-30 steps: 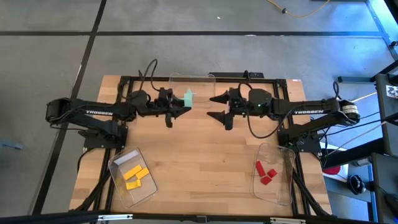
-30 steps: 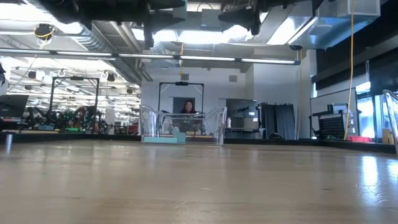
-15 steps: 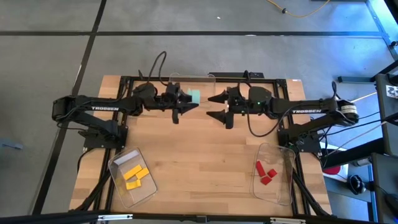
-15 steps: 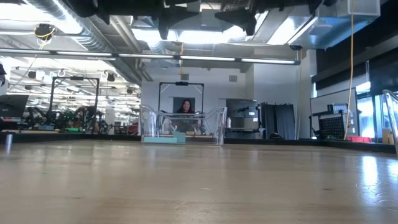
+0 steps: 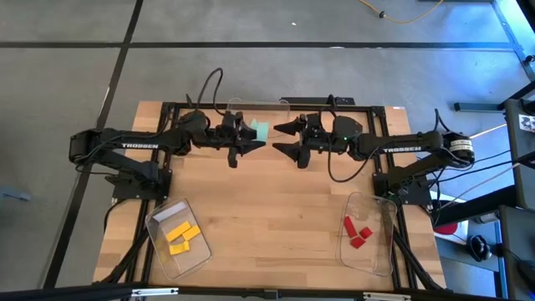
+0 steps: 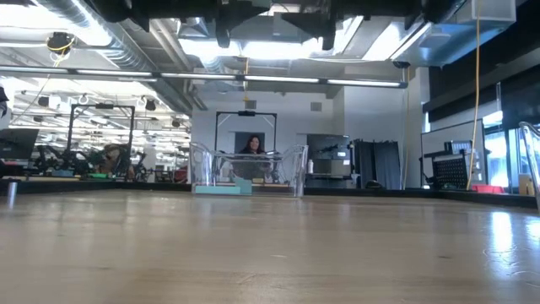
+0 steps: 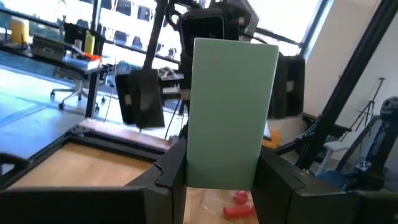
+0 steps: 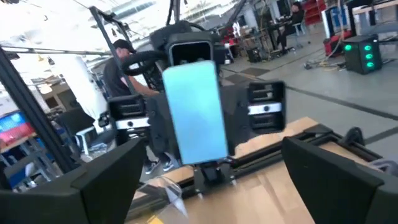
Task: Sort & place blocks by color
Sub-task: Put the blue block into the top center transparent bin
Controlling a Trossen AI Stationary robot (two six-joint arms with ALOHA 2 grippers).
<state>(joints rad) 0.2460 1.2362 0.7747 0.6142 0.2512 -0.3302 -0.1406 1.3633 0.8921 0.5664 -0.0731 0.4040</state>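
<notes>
A mint-green block (image 5: 261,131) hangs high over the far middle of the table, with my left gripper (image 5: 251,136) shut on it. In the left wrist view the block (image 7: 233,106) stands tall between the fingers. My right gripper (image 5: 278,138) faces it from the table's right, open wide and holding nothing. The right wrist view shows the block (image 8: 198,112) straight ahead between that gripper's spread fingers (image 8: 93,180). Under the block stands a clear bin (image 5: 259,107), and another mint-green block (image 6: 221,189) lies on its floor. My left gripper pinches the block's lower end (image 7: 221,177) between its two fingers, which press on its two narrow sides. The fingers come about level from the table's left. The block stands roughly upright above them, lifted clear of table and bin.
A clear bin (image 5: 177,238) with yellow blocks (image 5: 182,237) sits at the near left. Another clear bin (image 5: 372,232) with red blocks (image 5: 357,232) sits at the near right. Bare wood lies between them. A person (image 6: 251,145) shows in the room beyond the table.
My left gripper has carried the mint-green block a little toward the table's right and slightly up, still shut on it. My right gripper, still open, has edged toward the table's left, closer to the block, and tipped its wrist.
</notes>
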